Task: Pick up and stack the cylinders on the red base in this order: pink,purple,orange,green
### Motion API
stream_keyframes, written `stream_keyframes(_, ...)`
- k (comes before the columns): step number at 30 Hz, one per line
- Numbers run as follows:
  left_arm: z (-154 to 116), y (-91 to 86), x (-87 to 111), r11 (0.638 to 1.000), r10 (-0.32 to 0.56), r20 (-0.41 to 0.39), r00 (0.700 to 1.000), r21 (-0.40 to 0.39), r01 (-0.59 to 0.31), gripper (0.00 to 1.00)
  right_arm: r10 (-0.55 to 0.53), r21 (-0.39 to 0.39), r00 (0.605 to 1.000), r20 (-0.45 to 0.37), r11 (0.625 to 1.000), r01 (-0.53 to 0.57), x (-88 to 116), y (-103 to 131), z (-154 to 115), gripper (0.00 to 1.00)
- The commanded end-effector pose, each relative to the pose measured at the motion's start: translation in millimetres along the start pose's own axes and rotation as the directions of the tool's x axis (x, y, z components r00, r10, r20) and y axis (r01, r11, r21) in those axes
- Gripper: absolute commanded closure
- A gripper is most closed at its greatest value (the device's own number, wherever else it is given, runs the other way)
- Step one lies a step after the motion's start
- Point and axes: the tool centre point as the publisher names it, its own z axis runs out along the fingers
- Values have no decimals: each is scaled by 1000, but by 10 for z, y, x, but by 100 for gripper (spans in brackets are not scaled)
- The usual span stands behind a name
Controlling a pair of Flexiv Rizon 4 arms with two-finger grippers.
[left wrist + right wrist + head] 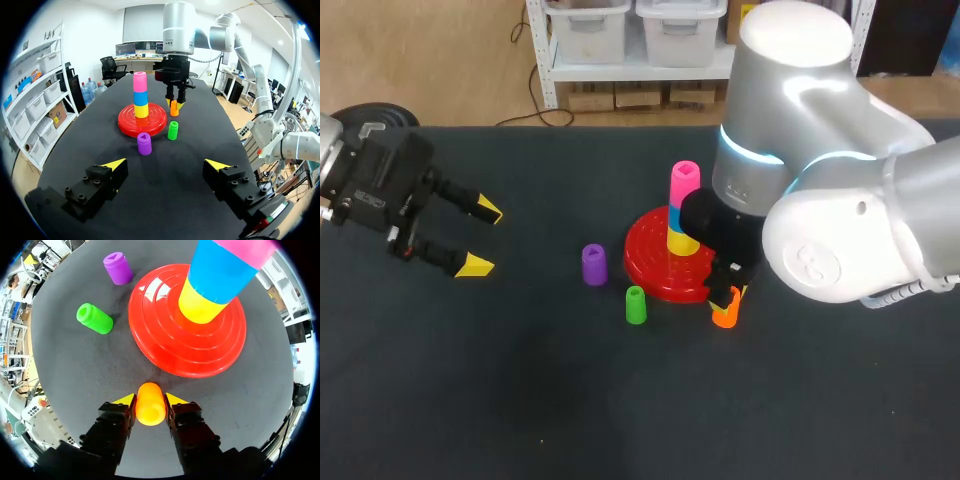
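Note:
The red base [645,250] carries a stack of yellow, blue and pink [685,180] cylinders. On the table at the base's right front edge stands the orange cylinder [150,403], with my right gripper [150,399] shut on it, a finger against each side. The purple cylinder [594,264] stands upright left of the base. The green cylinder [635,305] is just in front of the base. Far to the left, my left gripper [480,238] hangs open and holds nothing; from its wrist the purple cylinder [144,143] and green cylinder [173,130] lie ahead of it.
The dark table [520,400] has bare room along its front and between my left gripper and the purple cylinder. My right arm's bulky body [840,220] covers the table's right side behind the base.

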Motion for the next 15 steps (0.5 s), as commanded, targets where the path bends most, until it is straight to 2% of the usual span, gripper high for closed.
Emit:
stream_keyframes(1,3,2,11,1000,3,3,1000,-1,-3,0,0,-1,1000,-1,1000,0,2,-7,0,100)
stream_keyframes(7,3,2,11,1000,3,3,1000,-1,-3,0,-1,-1,1000,1,1000,1,-4,-15,-42,100)
stream_keyframes(15,3,2,11,1000,3,3,1000,-1,-3,0,-42,41,998,49,998,40,-109,-26,-524,100)
